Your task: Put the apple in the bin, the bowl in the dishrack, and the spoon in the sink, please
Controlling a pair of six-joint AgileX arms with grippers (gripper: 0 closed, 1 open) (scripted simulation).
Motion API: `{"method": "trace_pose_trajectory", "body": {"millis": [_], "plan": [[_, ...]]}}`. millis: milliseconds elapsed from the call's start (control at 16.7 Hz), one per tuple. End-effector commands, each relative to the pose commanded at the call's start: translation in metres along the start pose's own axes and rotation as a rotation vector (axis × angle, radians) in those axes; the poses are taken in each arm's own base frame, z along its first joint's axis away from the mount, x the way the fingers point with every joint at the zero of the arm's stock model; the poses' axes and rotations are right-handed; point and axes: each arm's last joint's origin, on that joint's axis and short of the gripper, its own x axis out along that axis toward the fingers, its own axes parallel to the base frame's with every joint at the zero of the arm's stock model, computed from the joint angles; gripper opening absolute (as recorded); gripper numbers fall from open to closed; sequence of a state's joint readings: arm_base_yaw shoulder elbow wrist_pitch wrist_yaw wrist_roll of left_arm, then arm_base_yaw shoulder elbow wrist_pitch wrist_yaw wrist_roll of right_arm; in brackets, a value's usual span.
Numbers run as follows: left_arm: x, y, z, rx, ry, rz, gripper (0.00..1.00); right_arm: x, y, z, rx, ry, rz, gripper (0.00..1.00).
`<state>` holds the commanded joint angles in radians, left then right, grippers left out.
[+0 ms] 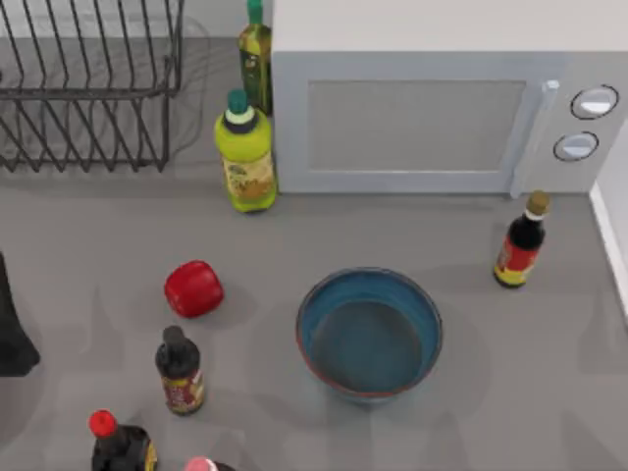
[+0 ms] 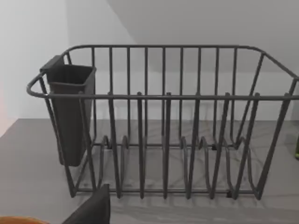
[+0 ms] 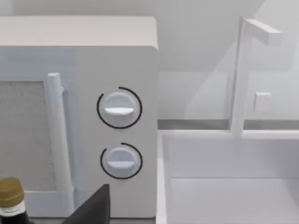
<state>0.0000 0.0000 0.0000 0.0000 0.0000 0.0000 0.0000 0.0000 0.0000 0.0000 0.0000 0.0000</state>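
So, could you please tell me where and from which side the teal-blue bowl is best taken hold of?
Probably at the thin reddish-brown rim of the wide, deep teal-blue bowl, coming straight down from above. It stands upright and open, far too wide to span, so one claw finger would go inside the wall and one outside. The rim's right side has the barest grey table around it.

On the table [image 1: 549,392], the bowl [image 1: 369,332] sits right of the apple [image 1: 193,288], well apart. The dishrack [image 1: 88,88] stands at the far left, with two bottles [image 1: 245,152] between it and the microwave [image 1: 442,108]. The sink [image 3: 233,186] lies just right of the microwave.
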Motion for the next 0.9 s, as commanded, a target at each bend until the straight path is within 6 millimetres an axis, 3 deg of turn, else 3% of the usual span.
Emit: {"method": "trace_pose_trajectory", "body": {"millis": [240, 540, 720, 900], "plan": [[0.000, -0.001, 0.005, 0.011, 0.025, -0.010, 1.00, 0.000, 0.000, 0.000, 0.000, 0.000, 0.000, 1.00], [0.010, -0.008, 0.048, 0.101, 0.225, -0.092, 1.00, 0.000, 0.000, 0.000, 0.000, 0.000, 0.000, 1.00], [0.035, -0.018, 0.080, 0.190, 0.435, -0.181, 1.00, 0.000, 0.000, 0.000, 0.000, 0.000, 0.000, 1.00], [0.079, -0.035, 0.100, 0.298, 0.682, -0.296, 1.00, 0.000, 0.000, 0.000, 0.000, 0.000, 0.000, 1.00]]}}
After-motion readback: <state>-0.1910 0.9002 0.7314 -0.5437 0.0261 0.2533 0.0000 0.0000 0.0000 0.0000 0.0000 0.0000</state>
